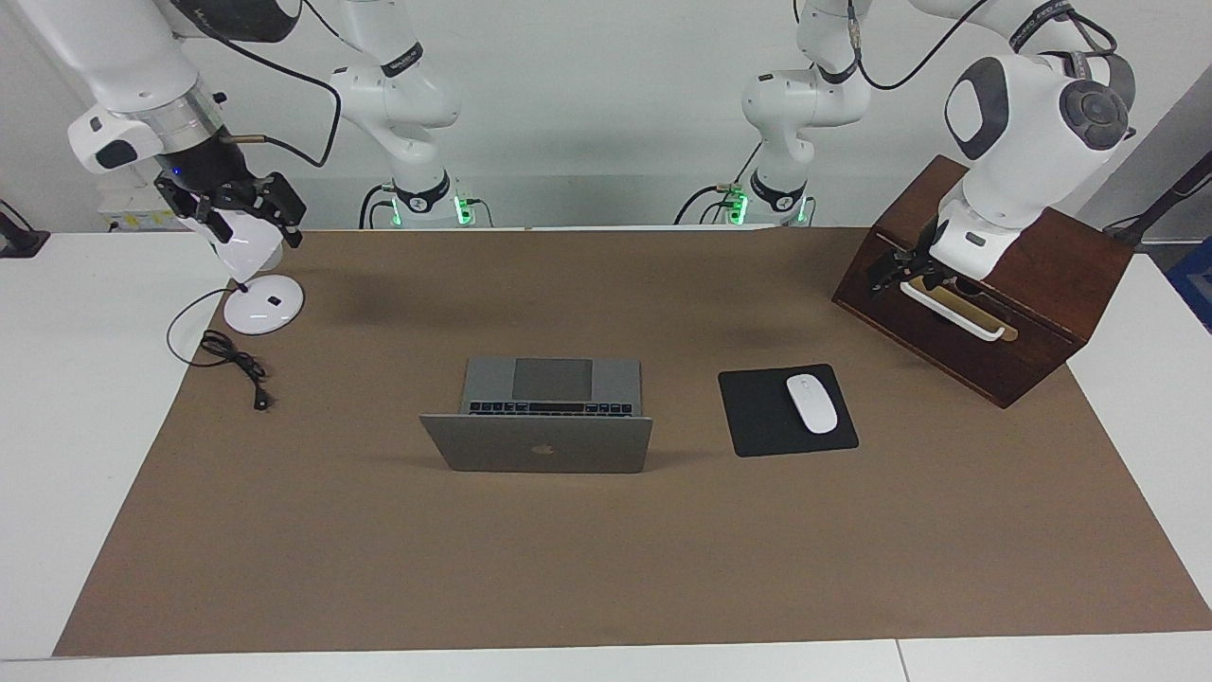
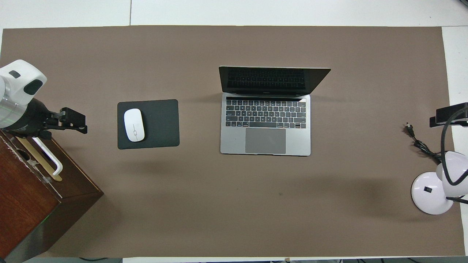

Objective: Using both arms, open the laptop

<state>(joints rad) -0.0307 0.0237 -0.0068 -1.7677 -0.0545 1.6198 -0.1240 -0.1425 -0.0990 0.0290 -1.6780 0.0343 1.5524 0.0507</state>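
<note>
The silver-grey laptop [image 1: 537,443] [image 2: 265,140] stands open in the middle of the brown mat, its lid raised, with the keyboard and trackpad facing the robots. Both grippers are well away from it. My left gripper [image 1: 885,270] [image 2: 78,124] hangs open and empty in front of the wooden box, by the end of its white handle [image 1: 952,313]. My right gripper [image 1: 248,225] [image 2: 436,118] hovers open over the head of the white desk lamp [image 1: 263,308] and holds nothing.
A black mouse pad [image 1: 757,417] with a white mouse [image 1: 812,403] lies beside the laptop toward the left arm's end. The dark wooden box [image 1: 1042,275] stands at that end. The lamp's black cable [image 1: 232,365] trails over the mat at the right arm's end.
</note>
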